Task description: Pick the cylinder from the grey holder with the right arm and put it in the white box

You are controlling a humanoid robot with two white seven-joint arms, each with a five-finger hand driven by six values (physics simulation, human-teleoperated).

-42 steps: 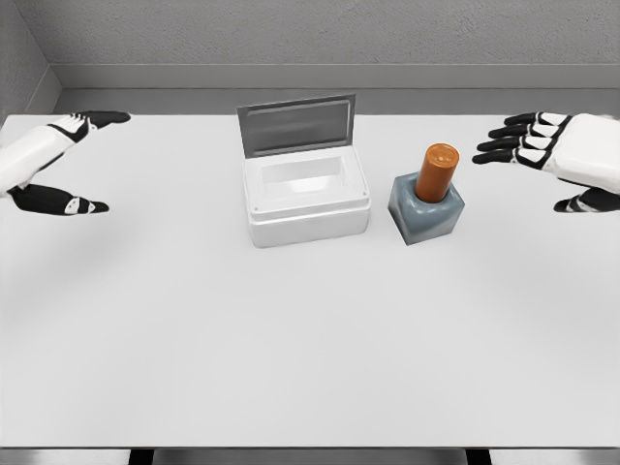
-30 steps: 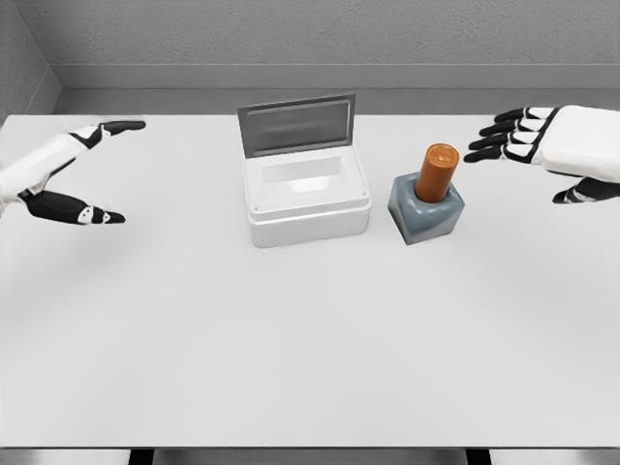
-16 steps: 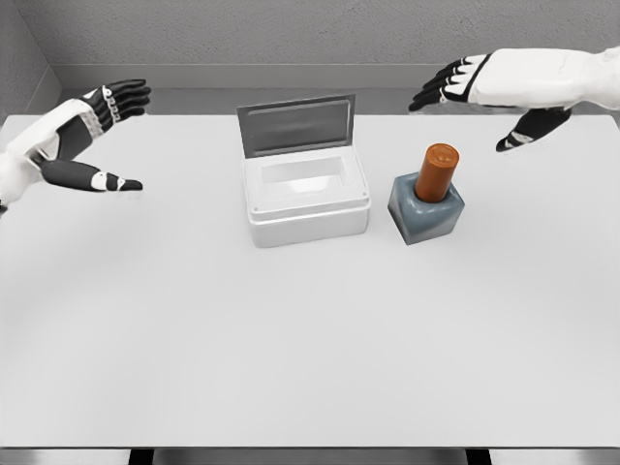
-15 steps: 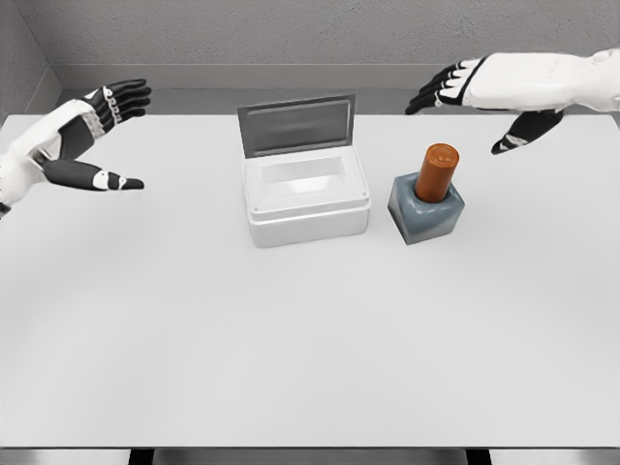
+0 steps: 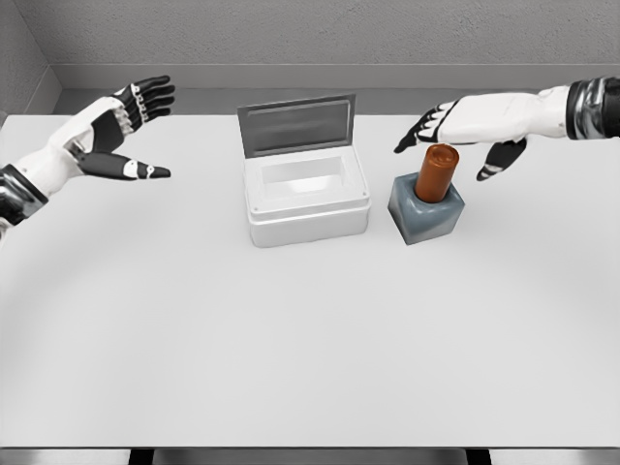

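Above the cylinder [image 5: 437, 172], at roughly 12 o'clock from its cap: right hand [image 5: 472, 124], palm down, fingers [image 5: 415, 136] spread toward 9 o'clock, thumb [image 5: 496, 162] hanging at 3 o'clock of the cap. Nothing held. No contact with the cylinder discernible; hand judged close over it, not around it.

Directly below the hand: orange cylinder, upright, lower end seated in the grey holder [image 5: 426, 208]. Holder on the table [image 5: 310, 339], just beside the white box [image 5: 305, 197], at 3 o'clock from it, not touching.

White box: lid [image 5: 296, 124] raised and standing at the rear edge, 12 o'clock side. Interior visible and bare; nothing inside.

Far across at 9 o'clock from the box, well apart: left hand [image 5: 121, 131], raised over the table's left edge, fingers splayed, thumb extended, holding nothing. No part in the task apparent.

Progress, as judged: approach stage only. Not yet done: closing the fingers on the cylinder, lifting it clear of the holder, carrying it toward 9 o'clock over the box opening, lowering and releasing. Box ready to receive, lid clear of the path.

Noted risk: snug seat in the holder, so a straight vertical pull advisable to avoid dragging the holder along.
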